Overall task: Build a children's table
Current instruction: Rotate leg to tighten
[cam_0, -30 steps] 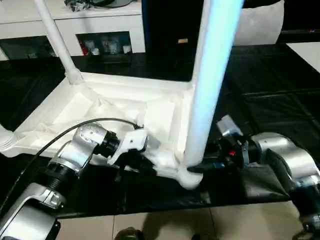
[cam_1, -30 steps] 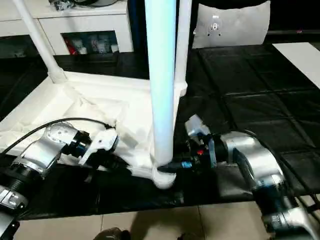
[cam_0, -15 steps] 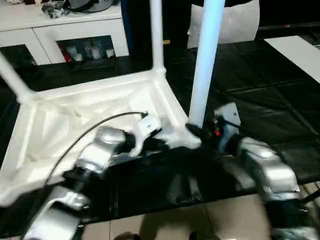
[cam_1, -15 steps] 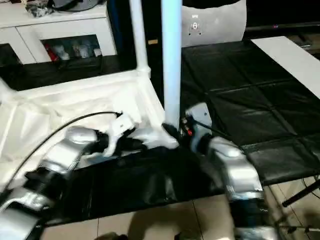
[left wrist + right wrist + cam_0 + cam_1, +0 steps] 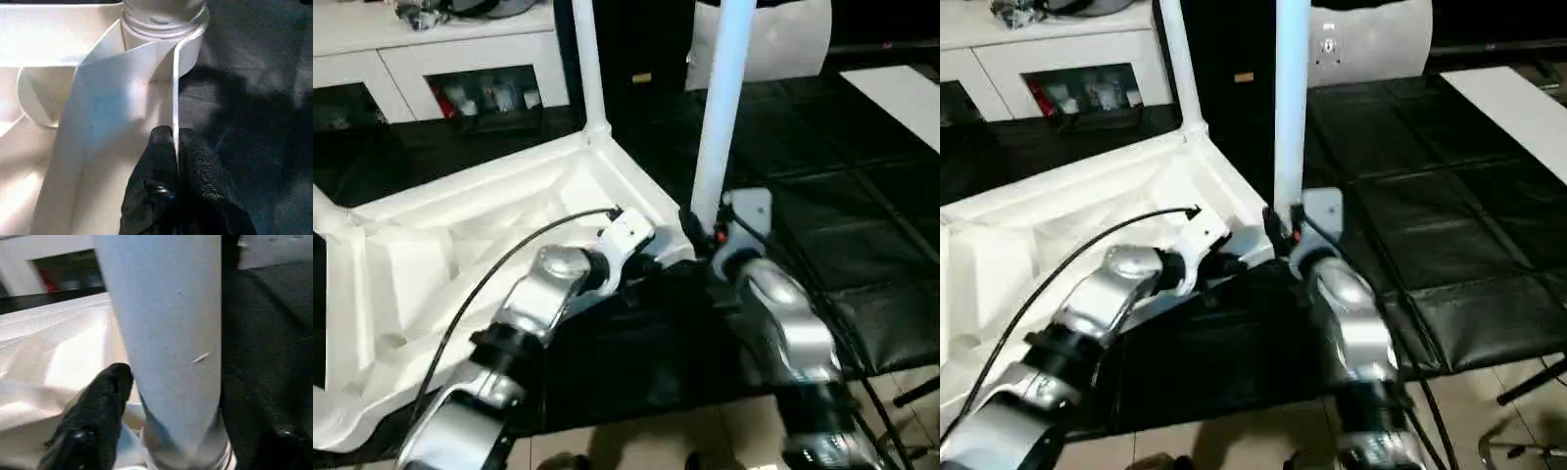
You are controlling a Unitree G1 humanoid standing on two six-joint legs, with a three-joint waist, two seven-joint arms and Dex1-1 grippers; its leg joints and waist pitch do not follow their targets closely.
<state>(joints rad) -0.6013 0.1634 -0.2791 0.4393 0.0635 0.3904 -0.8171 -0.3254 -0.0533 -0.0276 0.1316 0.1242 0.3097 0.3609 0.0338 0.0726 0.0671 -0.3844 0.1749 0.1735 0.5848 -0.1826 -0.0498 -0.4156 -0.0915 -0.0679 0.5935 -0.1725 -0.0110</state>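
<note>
The children's table lies upside down on the black mat, its white top [image 5: 460, 245] facing me with the rim up. One white leg [image 5: 720, 108] stands in the near corner socket and another leg [image 5: 587, 69] stands in the far corner. My left gripper [image 5: 651, 262] is shut on the top's thin rim [image 5: 173, 88] just beside the near socket, its fingers [image 5: 161, 156] pinching the edge. My right gripper [image 5: 697, 230] straddles the base of the near leg [image 5: 171, 333]. One finger [image 5: 105, 406] lies close against the leg, the other stands off it.
A white cabinet with glass doors [image 5: 460, 69] lines the back. A grey-white cushion [image 5: 773, 39] leans behind the near leg. The black mat [image 5: 842, 196] spreads to the right, with a white board [image 5: 901, 93] at its far right. Tiled floor [image 5: 636, 441] runs along the front.
The table has been turned on the mat, so it sits differently. My right forearm now reaches the leg's base from the front instead of from the right. My left gripper stays on the rim.
</note>
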